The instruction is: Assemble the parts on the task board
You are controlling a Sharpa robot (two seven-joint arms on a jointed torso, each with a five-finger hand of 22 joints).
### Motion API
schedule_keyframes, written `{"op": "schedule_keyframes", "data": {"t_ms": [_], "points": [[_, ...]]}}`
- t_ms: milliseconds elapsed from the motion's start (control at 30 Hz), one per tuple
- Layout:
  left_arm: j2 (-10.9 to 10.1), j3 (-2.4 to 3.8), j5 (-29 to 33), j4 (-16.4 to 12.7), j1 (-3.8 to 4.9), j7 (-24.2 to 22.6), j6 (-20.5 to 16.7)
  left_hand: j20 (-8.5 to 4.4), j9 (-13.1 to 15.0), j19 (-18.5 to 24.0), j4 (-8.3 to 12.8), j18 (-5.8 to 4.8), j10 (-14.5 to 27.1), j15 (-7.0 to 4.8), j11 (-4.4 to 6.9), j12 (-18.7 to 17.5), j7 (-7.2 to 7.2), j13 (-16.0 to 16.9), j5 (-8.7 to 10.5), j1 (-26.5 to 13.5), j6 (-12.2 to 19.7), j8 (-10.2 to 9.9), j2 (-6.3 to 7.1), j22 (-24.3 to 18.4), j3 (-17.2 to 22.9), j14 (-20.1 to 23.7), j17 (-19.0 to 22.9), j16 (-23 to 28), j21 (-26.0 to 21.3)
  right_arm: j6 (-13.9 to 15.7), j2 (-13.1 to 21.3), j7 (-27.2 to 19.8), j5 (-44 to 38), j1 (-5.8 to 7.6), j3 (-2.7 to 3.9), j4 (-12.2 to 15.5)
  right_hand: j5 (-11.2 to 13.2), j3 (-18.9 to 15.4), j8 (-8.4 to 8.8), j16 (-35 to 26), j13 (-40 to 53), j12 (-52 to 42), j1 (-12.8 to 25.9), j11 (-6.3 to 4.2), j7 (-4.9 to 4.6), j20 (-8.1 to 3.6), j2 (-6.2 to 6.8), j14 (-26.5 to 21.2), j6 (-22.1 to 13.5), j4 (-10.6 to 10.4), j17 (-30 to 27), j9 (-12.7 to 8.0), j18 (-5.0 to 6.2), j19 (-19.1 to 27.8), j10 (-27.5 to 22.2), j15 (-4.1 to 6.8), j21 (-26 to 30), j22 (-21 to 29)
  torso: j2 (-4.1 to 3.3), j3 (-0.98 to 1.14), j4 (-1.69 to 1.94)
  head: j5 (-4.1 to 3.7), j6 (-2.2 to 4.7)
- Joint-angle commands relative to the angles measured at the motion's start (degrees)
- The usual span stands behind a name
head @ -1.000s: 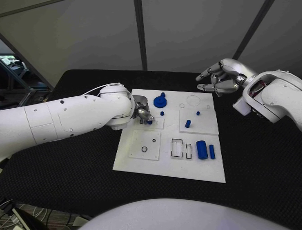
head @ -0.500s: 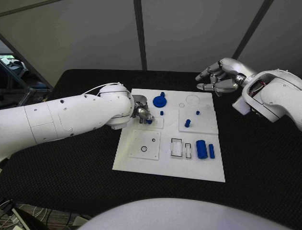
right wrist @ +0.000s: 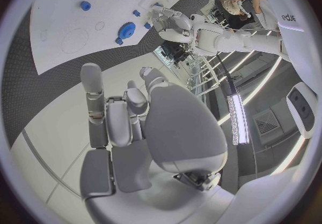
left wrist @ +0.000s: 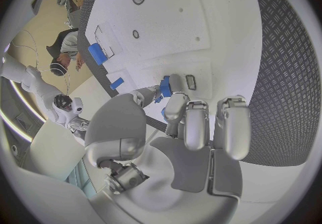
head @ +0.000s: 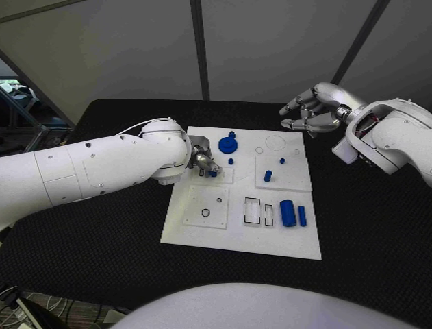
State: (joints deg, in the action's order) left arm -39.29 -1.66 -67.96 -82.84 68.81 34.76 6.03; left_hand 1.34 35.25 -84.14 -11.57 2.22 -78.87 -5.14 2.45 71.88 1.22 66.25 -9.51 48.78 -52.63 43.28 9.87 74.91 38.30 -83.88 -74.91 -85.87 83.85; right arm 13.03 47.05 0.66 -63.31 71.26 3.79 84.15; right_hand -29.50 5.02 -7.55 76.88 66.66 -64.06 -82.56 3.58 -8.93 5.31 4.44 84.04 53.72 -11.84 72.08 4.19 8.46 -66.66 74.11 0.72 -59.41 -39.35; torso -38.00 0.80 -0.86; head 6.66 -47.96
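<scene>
The white task board (head: pixel 216 226) lies mid-table. My left hand (head: pixel 202 162) rests low over the board's far left square and pinches a small blue part (head: pixel 213 173) between thumb and fingertips. The same small blue part (left wrist: pixel 164 88) sits close to a small rectangular slot (left wrist: pixel 190 81). My right hand (head: pixel 313 111) hangs above the table beyond the board's far right corner, fingers loosely bent and apart, holding nothing. A round blue disc (head: pixel 229 144), two short pegs (head: pixel 268 176), a blue cylinder (head: pixel 287 214) and a thin bar (head: pixel 302 216) are on the board.
Black matting (head: pixel 383 219) surrounds the board on all sides. Empty rectangular slots (head: pixel 252 210) and a ring hole (head: pixel 207 213) lie on the board's near half. In the right wrist view the blue disc (right wrist: pixel 125 30) and my left hand (right wrist: pixel 169 20) appear.
</scene>
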Motion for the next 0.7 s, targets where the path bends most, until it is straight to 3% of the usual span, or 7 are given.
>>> {"op": "schedule_keyframes", "data": {"t_ms": [33, 700], "points": [[0.1, -0.08, -0.3, 0.0, -0.04, 0.6, 1.0, -0.39, -0.2, -1.0, -0.2, -0.08, -0.4, -0.46, 0.20, 0.4, -0.11, 0.1, 0.11, 0.0, -0.4, -0.3, 0.51, 6.7, -0.9, -4.9, -10.7, -0.3, 0.3, -0.3, 0.0, 0.0, -0.2, 0.11, 0.02, 0.1, -0.2, 0.2, -0.20, -0.1, 0.1, 0.0, 0.5, -0.07, 0.13, -0.08, 0.16, 2.0, 0.4, -0.2, 0.0, -0.1, 0.36, 0.0, -0.2, 0.20, 0.2, -0.1, -0.01, 0.02, -0.02, 0.03, 0.01], [0.3, -0.07, -0.3, 0.2, -0.04, 0.6, 0.2, -0.60, -1.1, -1.4, -4.2, -0.22, -0.8, -0.63, 0.41, 0.7, -0.37, 0.5, -0.06, 0.8, -1.1, -0.1, -0.09, 7.4, -8.4, -4.9, -10.7, -0.3, 0.6, -0.5, -0.1, -0.1, -0.2, 0.10, 0.02, -0.1, -0.3, 0.3, -0.20, -0.1, 0.0, -0.1, 0.5, -0.08, 0.13, -0.08, 0.14, 2.0, 0.4, -0.3, 0.0, -0.1, 0.37, 0.0, -0.2, 0.20, 0.2, 0.0, -0.03, 0.04, -0.02, 0.03, 0.00]]}}
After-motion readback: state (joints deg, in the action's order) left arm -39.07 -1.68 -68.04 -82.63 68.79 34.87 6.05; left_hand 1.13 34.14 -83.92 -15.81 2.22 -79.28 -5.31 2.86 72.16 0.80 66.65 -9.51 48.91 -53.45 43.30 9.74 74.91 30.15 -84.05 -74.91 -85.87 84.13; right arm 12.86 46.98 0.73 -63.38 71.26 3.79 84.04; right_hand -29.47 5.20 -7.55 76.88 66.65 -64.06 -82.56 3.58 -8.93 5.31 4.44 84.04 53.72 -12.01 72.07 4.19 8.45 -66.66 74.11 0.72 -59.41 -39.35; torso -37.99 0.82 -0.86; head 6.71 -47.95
